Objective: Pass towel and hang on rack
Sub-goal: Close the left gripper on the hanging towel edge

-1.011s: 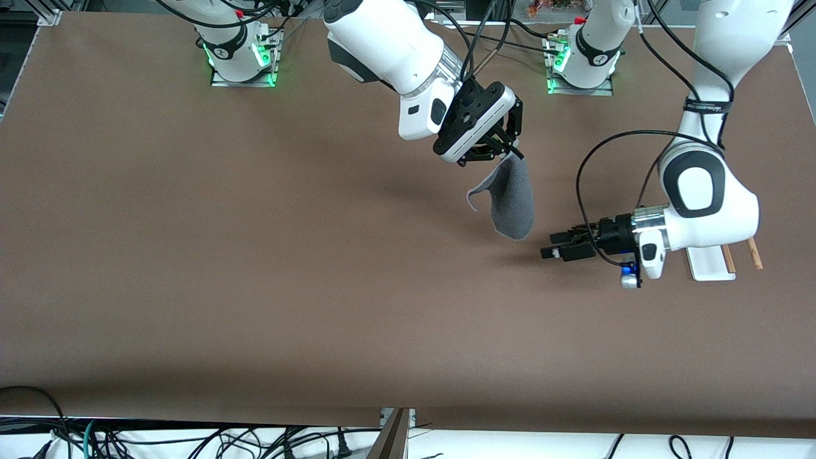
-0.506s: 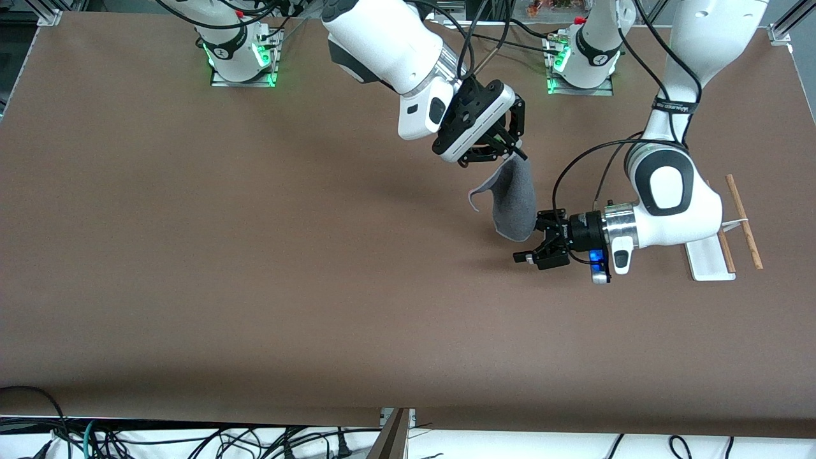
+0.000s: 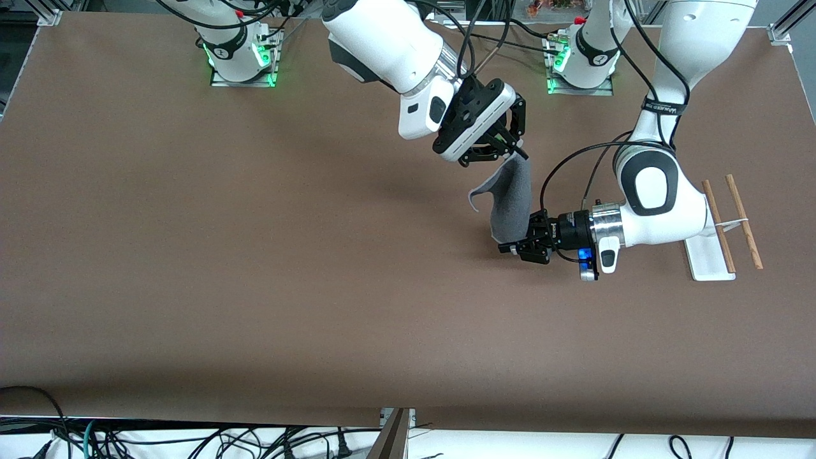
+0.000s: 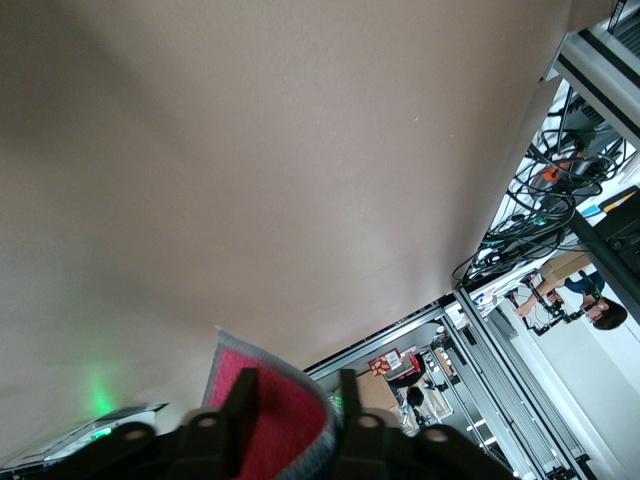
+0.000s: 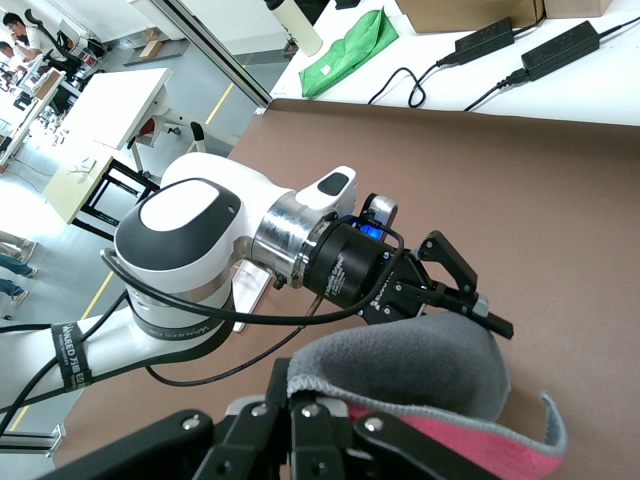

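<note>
**A:** Start at the right arm's end of the table. What's there?

**B:** Bare brown table [image 3: 191,268] and the right arm's base. The right arm reaches out toward the middle, and the right gripper [image 3: 503,148] hangs in the air over the table's middle, its fingers pressed together on the top edge of the towel [image 3: 513,201].

**A:** How does the towel hang?

**B:** It droops from that pinch, dark grey side toward the front camera, with a pale-edged corner curling outward. In the right wrist view the cloth folds over just below the fingers, grey on the outside and bright pink within.

**A:** And the left gripper?

**B:** The left gripper [image 3: 517,245] lies level, pointing toward the right arm's end, at the towel's lower end. In the left wrist view its two fingers [image 4: 240,395] stand one on each side of the cloth, pink face showing between them, touching or very nearly. I cannot tell whether they truly clamp it.

**A:** Where is the rack?

**B:** The rack [image 3: 707,258] stands on the table toward the left arm's end, well apart from the towel. Its white base is partly covered by the left arm, and its two brown rods run side by side, joined by a thin pale crosspiece. Nothing hangs on it.
</note>
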`<state>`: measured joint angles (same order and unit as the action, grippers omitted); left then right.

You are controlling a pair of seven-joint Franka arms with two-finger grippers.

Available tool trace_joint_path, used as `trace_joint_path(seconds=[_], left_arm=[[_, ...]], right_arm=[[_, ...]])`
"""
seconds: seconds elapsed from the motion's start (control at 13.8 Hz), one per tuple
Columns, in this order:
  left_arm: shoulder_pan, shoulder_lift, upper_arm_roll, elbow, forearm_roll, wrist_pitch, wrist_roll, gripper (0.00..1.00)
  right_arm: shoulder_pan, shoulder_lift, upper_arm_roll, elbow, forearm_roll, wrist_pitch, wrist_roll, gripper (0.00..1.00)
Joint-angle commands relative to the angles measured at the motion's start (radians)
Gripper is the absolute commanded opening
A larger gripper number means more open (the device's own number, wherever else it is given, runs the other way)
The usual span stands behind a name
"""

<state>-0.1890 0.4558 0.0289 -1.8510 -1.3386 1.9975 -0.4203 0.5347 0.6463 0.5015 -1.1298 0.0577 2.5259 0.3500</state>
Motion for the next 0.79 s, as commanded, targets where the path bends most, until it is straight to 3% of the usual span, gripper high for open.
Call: trace_joint_path(seconds=[0.0, 0.43, 0.58, 0.65, 0.72], left_arm=[[-0.007, -0.029, 0.008, -0.022, -0.011, -0.045, -0.008, 0.00], [0.040, -0.100, 0.008, -0.014, 0.151, -0.071, -0.008, 0.00], [0.063, -0.155, 0.009, -0.007, 0.281, -0.072, -0.006, 0.00], [0.065, -0.179, 0.009, -0.001, 0.341, -0.071, -0.005, 0.00], [0.078, -0.199, 0.009, 0.000, 0.375, -0.072, -0.003, 0.00]], right_arm=[[0.007, 0.024, 0.009, 0.039, -0.010, 0.004, 0.015, 0.00], [0.005, 0.024, 0.009, 0.038, -0.010, 0.004, 0.015, 0.00], [0.005, 0.024, 0.009, 0.033, -0.012, 0.002, 0.015, 0.00], [0.005, 0.024, 0.009, 0.032, -0.010, 0.002, 0.015, 0.12], [0.004, 0.024, 0.009, 0.031, -0.013, 0.002, 0.015, 0.97]])
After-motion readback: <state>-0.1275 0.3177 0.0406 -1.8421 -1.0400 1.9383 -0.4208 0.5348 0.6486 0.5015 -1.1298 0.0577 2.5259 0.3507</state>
